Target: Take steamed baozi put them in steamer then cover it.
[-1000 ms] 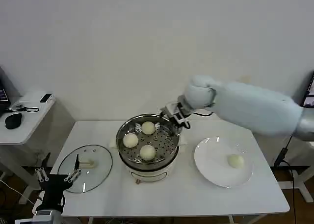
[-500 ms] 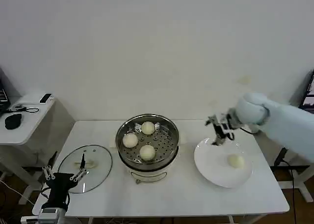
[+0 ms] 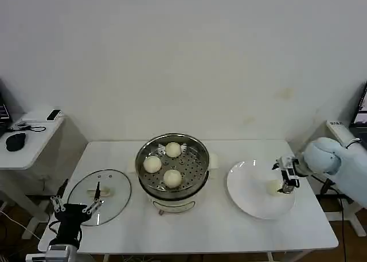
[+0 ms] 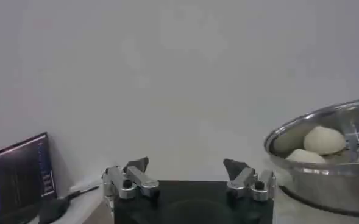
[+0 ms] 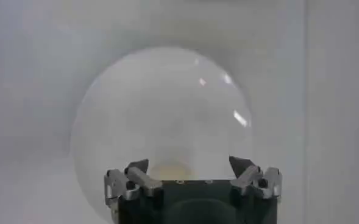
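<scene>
Three steamed baozi point(image 3: 172, 177) lie on the perforated tray of the steamer point(image 3: 195, 148) at the table's middle; their tops point(image 4: 323, 139) show over its rim point(image 4: 301, 125) in the left wrist view. One more baozi point(image 3: 274, 187) rests on the white plate point(image 3: 248, 190) to the right. My right gripper point(image 3: 287, 173) hovers open just above that baozi, which peeks out point(image 5: 166, 172) between its spread fingers. The glass cover point(image 3: 114, 203) lies flat at the table's left. My left gripper point(image 3: 75, 206) waits open at the cover's near edge.
A side table point(image 3: 35, 137) with a mouse and small devices stands left of the white work table point(image 3: 229, 227). A dark screen point(image 4: 17, 176) sits off to the side. The plate's right edge lies below the right gripper.
My right gripper has swung from the steamer's far rim over to the plate and come down over the lone baozi. The left gripper shifted slightly near the cover.
</scene>
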Action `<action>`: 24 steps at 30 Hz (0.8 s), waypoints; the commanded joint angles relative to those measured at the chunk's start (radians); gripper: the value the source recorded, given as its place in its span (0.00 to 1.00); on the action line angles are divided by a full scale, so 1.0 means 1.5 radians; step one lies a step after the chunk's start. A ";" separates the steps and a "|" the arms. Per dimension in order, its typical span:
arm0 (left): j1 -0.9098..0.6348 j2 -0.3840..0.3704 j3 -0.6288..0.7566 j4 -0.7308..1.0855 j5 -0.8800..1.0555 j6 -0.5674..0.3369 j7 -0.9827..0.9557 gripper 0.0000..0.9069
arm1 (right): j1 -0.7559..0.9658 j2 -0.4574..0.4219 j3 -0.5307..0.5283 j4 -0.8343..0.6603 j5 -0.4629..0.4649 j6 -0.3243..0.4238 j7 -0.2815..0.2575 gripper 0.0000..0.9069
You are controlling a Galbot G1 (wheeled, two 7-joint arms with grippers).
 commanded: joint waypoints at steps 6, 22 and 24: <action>0.000 0.000 -0.006 0.002 0.000 0.002 0.000 1.00 | -0.094 0.048 0.078 -0.125 -0.046 0.013 -0.001 1.00; 0.000 -0.002 -0.013 0.006 0.001 0.002 0.001 1.00 | -0.094 0.157 0.085 -0.214 -0.070 0.032 0.006 0.93; -0.001 -0.003 -0.014 0.009 0.001 0.003 0.001 1.00 | -0.094 0.163 0.085 -0.220 -0.071 0.028 0.005 0.89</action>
